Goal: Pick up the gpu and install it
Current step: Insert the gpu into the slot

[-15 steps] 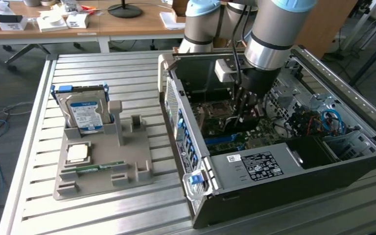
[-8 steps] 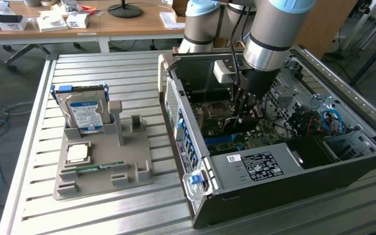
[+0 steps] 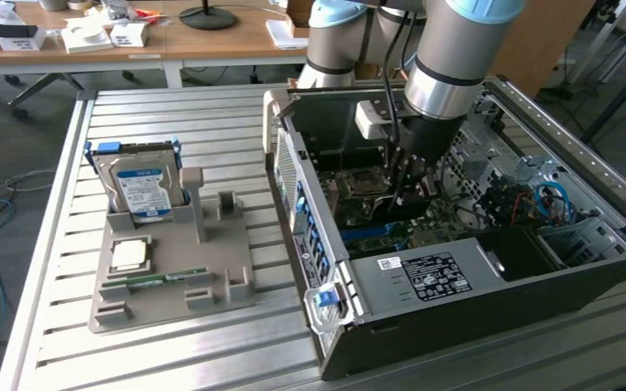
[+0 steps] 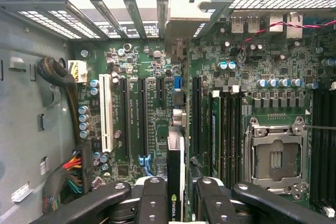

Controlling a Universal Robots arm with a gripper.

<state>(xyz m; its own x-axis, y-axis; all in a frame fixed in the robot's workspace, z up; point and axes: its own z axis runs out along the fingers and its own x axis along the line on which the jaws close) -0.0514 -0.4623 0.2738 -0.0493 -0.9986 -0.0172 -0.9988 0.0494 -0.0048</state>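
Your gripper [image 4: 176, 191] pinches the gpu [image 4: 175, 167] edge-on over the board [image 4: 134, 61], inside the case [image 3: 422, 281], at 3 o'clock from the tray [image 3: 172, 281] in the exterior view. Keep it upright, parallel to the slots [image 4: 143, 114]; press evenly.

On the slatted table [image 3: 182, 114], a grey holder [image 3: 172, 297] carries a standing hard drive [image 3: 141, 186], a flat CPU [image 3: 130, 254] and a memory stick [image 3: 166, 278]. Just beside it, toward the exterior view's right, lies an open PC case [image 3: 487, 301]. Its green motherboard [image 4: 152, 61] bears a white slot [image 4: 106, 113] and a CPU socket [image 4: 275, 158].
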